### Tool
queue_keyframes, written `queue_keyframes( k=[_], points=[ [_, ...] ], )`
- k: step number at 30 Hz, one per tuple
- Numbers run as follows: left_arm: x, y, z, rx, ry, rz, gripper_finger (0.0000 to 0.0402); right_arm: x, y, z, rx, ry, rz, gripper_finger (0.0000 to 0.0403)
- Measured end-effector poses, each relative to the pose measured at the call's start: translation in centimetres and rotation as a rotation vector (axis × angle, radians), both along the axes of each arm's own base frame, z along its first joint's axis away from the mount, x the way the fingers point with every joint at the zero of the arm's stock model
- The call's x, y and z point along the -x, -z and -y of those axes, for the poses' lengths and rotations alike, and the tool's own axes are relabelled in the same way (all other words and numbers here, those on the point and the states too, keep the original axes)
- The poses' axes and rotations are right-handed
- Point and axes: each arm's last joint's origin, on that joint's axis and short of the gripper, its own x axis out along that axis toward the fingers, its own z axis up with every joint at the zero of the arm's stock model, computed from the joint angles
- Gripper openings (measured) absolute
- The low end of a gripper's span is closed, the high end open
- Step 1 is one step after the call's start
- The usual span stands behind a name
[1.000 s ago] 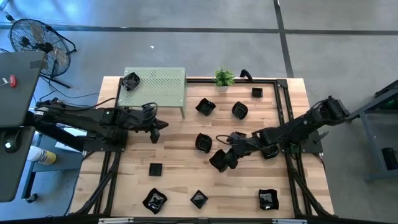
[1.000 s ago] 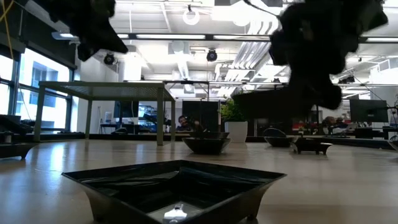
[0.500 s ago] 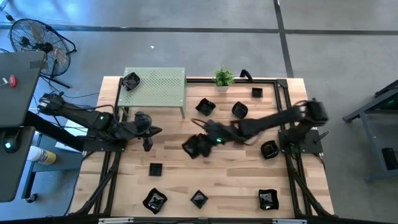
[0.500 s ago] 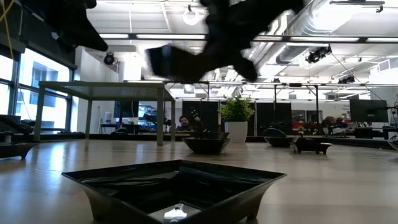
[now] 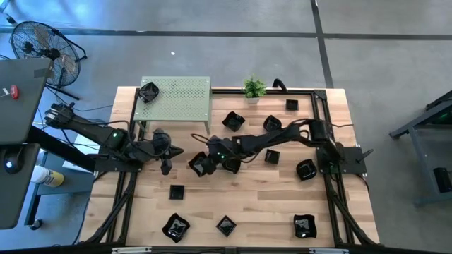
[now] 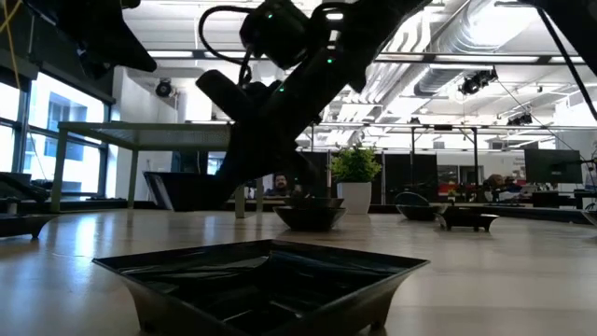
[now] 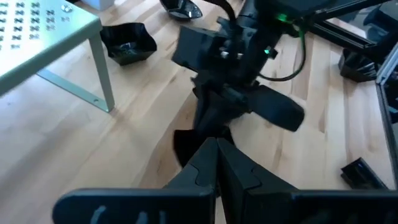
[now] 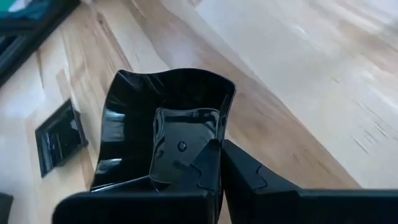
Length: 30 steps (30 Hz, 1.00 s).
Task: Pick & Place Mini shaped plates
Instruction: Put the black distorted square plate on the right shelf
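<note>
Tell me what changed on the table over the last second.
The right gripper, jaws shut on a black wavy-edged plate, carried it from the table's right-centre leftward toward the middle. The left gripper drew back slightly toward its own side, jaws shut and empty. The other plates, plant and green stand stayed put.

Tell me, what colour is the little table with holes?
Pale green little table, clearest from the high view.

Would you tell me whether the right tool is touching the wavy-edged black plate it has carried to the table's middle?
Touching: in the right wrist view the right tool is shut on the plate, its rim pinched between the fingers.
</note>
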Motion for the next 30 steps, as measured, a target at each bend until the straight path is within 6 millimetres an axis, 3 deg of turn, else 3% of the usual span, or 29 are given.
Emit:
queue_keyframes(
  k=[8, 14, 17, 21, 24, 30],
  points=[
    [-0.6, 0.6, 0.4, 0.065, -0.003, -0.04, 0.0, -0.2, -0.4, 0.0, -0.002, 0.001, 0.026, 0.0048],
    [-1.7, 1.7, 0.8, 0.131, -0.068, -0.09, 0.0, 0.7, -3.2, 0.0, -0.007, -0.037, 0.045, 0.0084],
    [-2.3, 2.5, 1.1, 0.174, -0.121, -0.122, 0.0, 2.1, -5.8, -0.2, 0.044, -0.106, 0.013, 0.0074],
    [-3.5, 3.8, 1.0, 0.201, -0.176, -0.181, 0.0, 4.4, -8.4, -0.8, 0.16, -0.182, 0.011, 0.0028],
    [-4.6, 4.7, 0.5, 0.222, -0.203, -0.226, 0.0, 6.6, -8.6, -1.1, 0.171, -0.211, 0.072, 0.0006],
    [-6.5, 5.9, -0.8, 0.276, -0.256, -0.243, 0.0002, 12.7, -8.2, -0.9, 0.134, -0.177, 0.221, 0.001]
  ],
)
